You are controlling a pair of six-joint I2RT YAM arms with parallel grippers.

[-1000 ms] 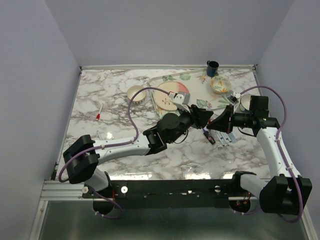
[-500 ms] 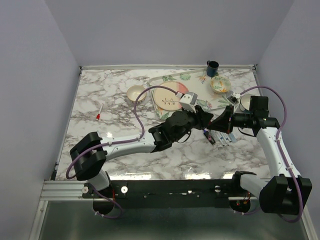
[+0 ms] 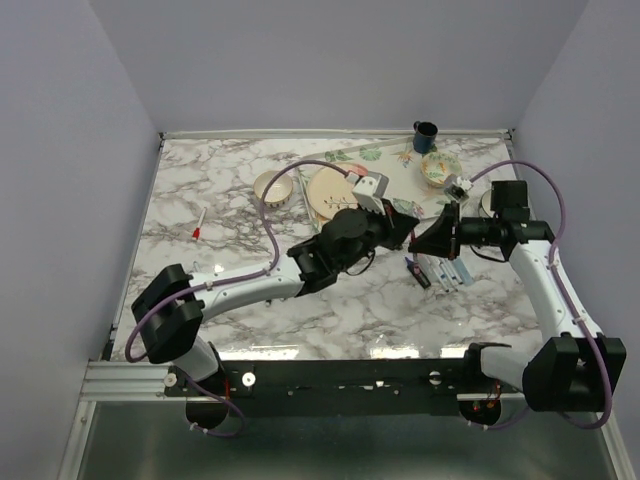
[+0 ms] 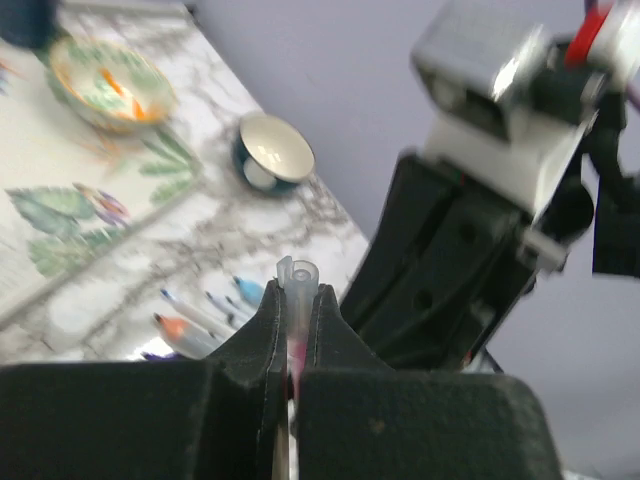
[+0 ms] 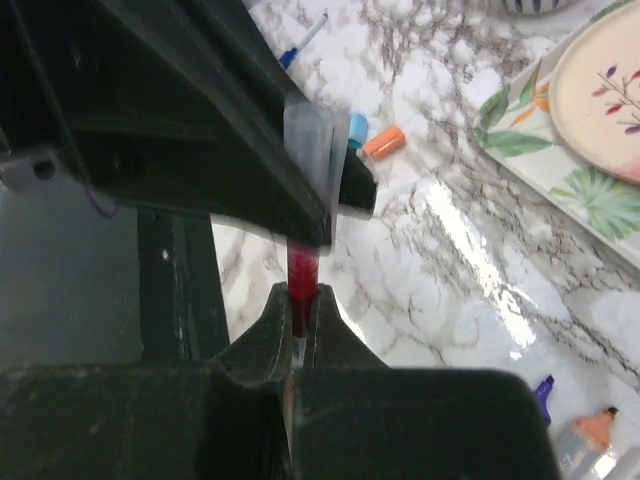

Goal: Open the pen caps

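Note:
My left gripper and right gripper meet tip to tip above the table's right half, with one pen between them. In the left wrist view the left gripper is shut on the pen's translucent clipped cap, pink showing inside. In the right wrist view the right gripper is shut on the pen's red ribbed part, just below the left gripper's fingers. Several more pens lie below on the table. Loose light blue and orange pen caps lie together.
A red-tipped pen lies alone at the left. At the back are a beige bowl, a plate on a floral mat, a floral bowl, a dark mug and a small bowl.
Both grippers, now joined at the pen, have shifted slightly toward the far side. The left forearm has swung. The left gripper has closed; the right stays shut.

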